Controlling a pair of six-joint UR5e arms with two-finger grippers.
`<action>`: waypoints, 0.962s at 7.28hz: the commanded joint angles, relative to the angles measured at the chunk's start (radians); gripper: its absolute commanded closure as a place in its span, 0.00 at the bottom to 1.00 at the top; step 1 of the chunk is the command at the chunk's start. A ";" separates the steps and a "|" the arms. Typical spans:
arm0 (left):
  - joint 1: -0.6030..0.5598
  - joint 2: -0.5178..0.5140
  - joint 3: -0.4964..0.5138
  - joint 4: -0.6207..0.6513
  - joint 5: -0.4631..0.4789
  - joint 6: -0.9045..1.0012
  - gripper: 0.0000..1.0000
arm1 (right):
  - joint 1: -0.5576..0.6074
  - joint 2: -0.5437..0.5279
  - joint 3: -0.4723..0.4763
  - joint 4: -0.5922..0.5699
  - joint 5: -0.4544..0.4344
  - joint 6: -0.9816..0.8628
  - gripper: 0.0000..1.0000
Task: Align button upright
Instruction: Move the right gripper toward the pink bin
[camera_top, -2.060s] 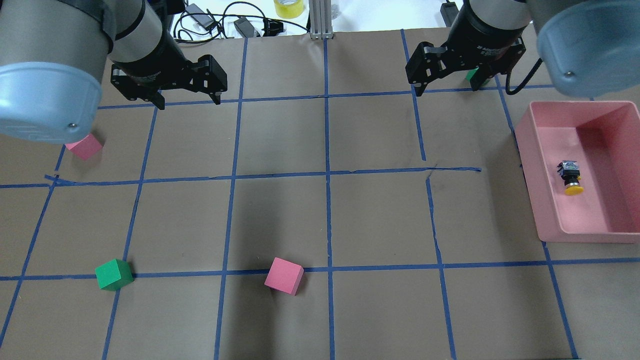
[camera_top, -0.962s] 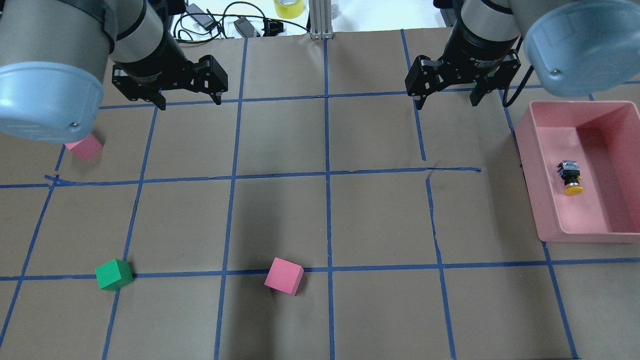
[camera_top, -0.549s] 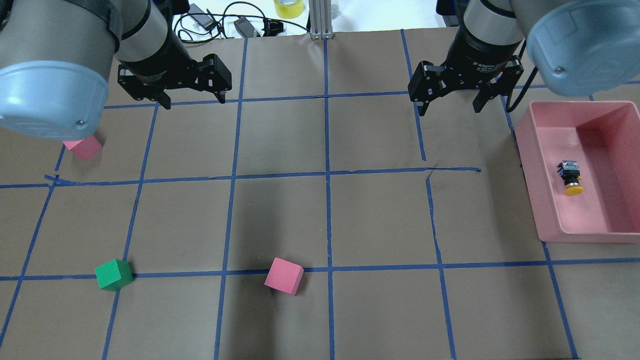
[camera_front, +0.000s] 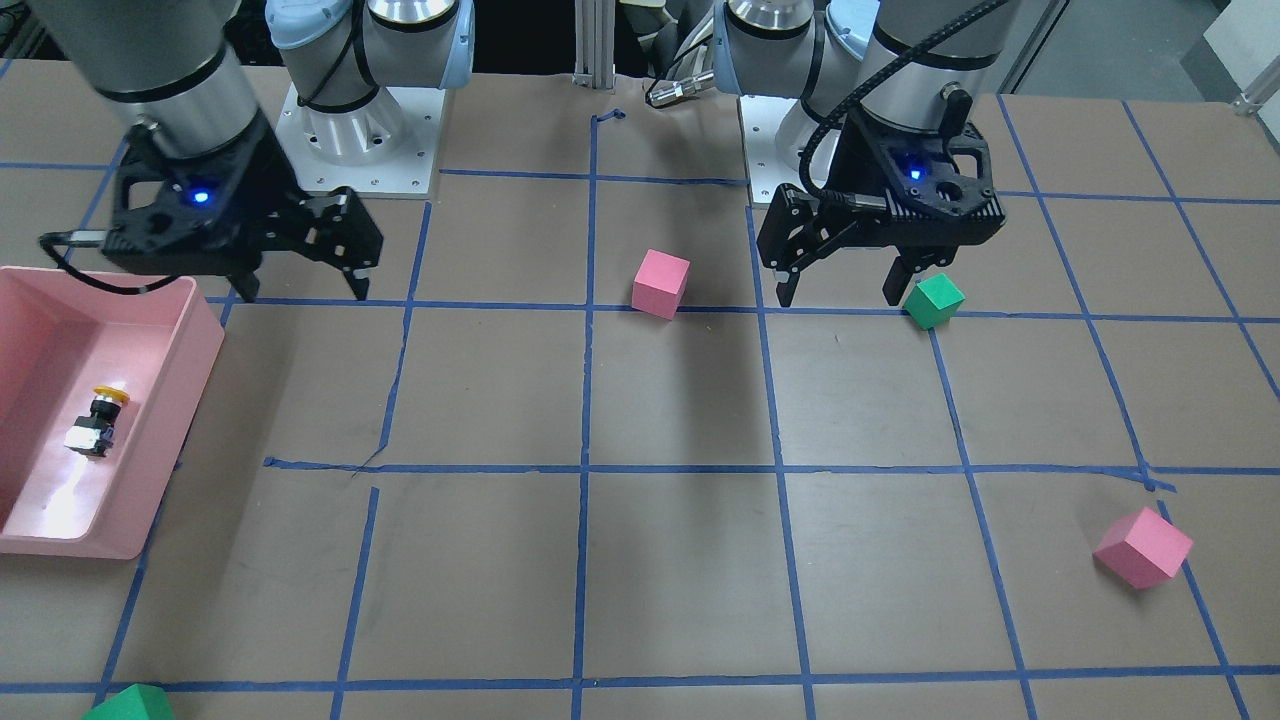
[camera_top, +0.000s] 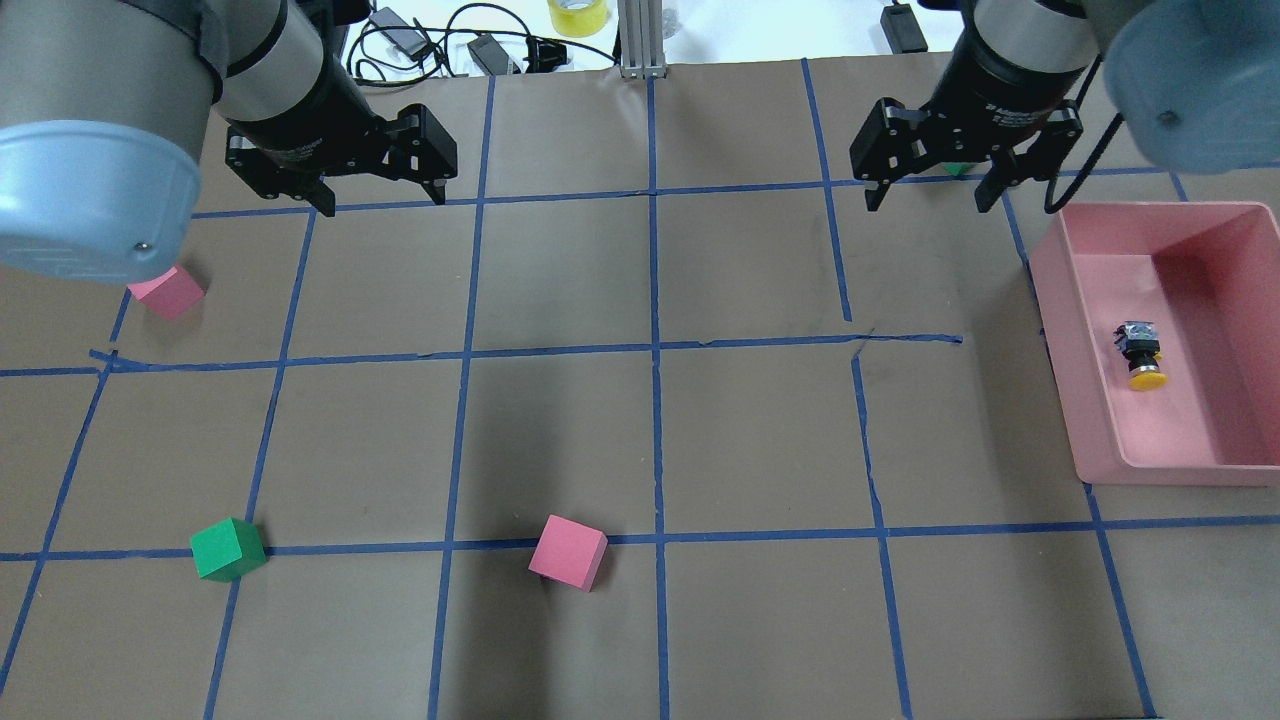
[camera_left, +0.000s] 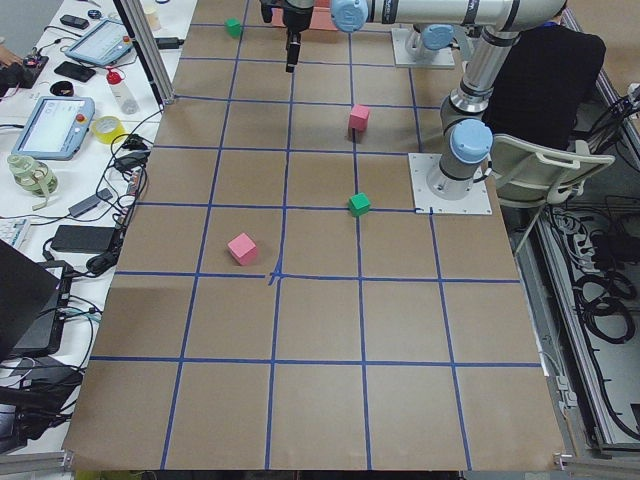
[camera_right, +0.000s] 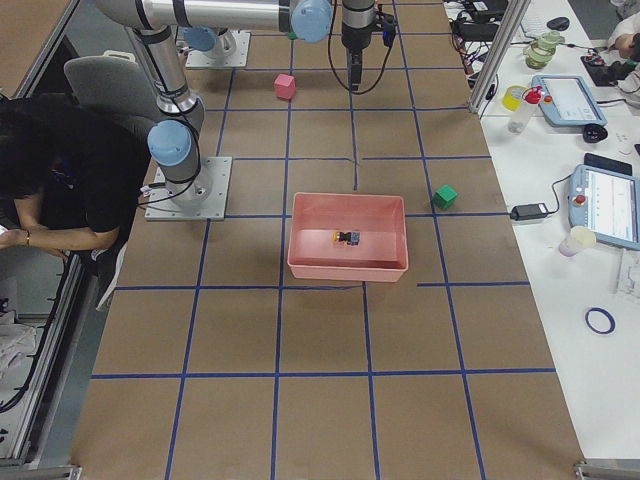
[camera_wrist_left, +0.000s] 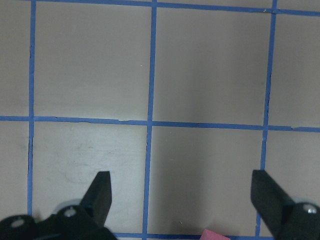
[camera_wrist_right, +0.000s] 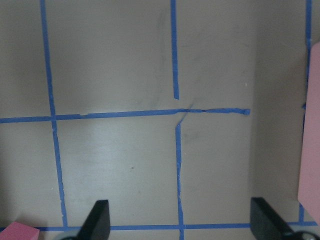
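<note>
The button (camera_top: 1140, 356) lies on its side on the floor of the pink bin (camera_top: 1070, 370) at the table's right, its yellow cap towards the robot. It also shows in the front view (camera_front: 95, 422) and the right side view (camera_right: 349, 237). My right gripper (camera_top: 929, 206) is open and empty, in the air left of the bin's far corner; its fingers (camera_wrist_right: 97, 220) frame bare table with the bin's edge (camera_wrist_right: 311, 150) at the right. My left gripper (camera_top: 381, 205) is open and empty over the far left of the table, far from the button.
Pink cubes sit at the near centre (camera_top: 568, 551) and at the left (camera_top: 167, 293). A green cube (camera_top: 228, 549) sits at the near left, and another (camera_front: 130, 705) lies beyond my right gripper. Cables and a tape roll (camera_top: 577, 14) lie past the far edge.
My right gripper has moved to the right, towards the pink bin, still open. My left gripper has barely shifted. The button and the cubes have not moved.
</note>
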 joint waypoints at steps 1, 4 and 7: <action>0.000 0.003 -0.003 -0.010 0.001 -0.001 0.00 | -0.145 0.004 0.005 0.026 0.000 -0.056 0.00; -0.002 0.007 0.009 -0.051 0.002 -0.001 0.00 | -0.251 0.050 0.009 -0.026 -0.108 -0.274 0.00; 0.000 0.014 0.013 -0.088 0.001 -0.001 0.00 | -0.325 0.128 0.016 -0.098 -0.132 -0.364 0.00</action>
